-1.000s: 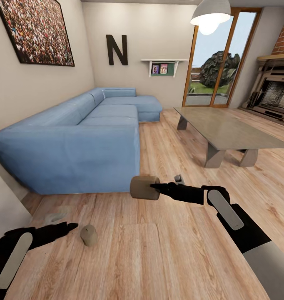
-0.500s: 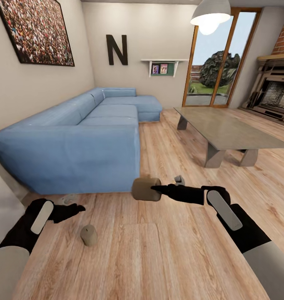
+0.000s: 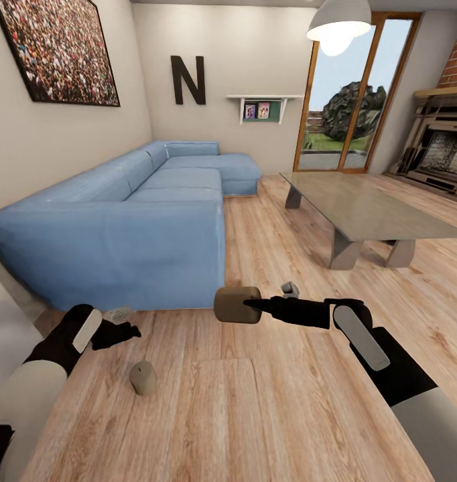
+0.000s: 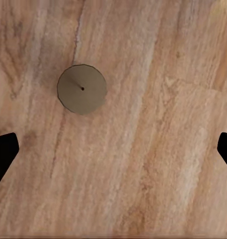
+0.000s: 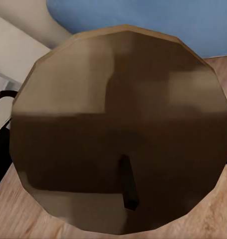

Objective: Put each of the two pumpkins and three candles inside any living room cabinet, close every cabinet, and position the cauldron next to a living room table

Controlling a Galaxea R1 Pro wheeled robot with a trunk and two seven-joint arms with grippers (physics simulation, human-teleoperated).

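We have one candle [image 3: 236,304] clamped in the right gripper [image 3: 250,306], held on its side above the floor [image 3: 269,402] in front of the sofa [image 3: 131,234]. The right wrist view has its flat wick end [image 5: 120,134] right up against the lens, so the hold looks deep and secure.

The second candle [image 3: 143,377] stands upright on the floor, near the sofa's front corner and well apart from the held one. The left gripper [image 3: 124,331] hovers just beyond it, fingers spread wide and empty. In the left wrist view, we look straight down on the candle top [image 4: 82,88] with the wick dot centred, and it sits off to one side of the finger line, not between the fingertips [image 4: 3,152].

Handling, as we judge it:
- Short, stiff wax cylinder, light, and no crush risk at normal grip force.
- The smooth curved side is likely a bit slippery, so we pinch across the diameter at mid-height, not near the top rim.
- It is narrow-based and would tip easily if a finger nudges it on the way down, so we centre the gripper over it before descending.

The grey table [image 3: 369,211] stands further back on the right. Neither candle is anywhere near a cabinet yet.
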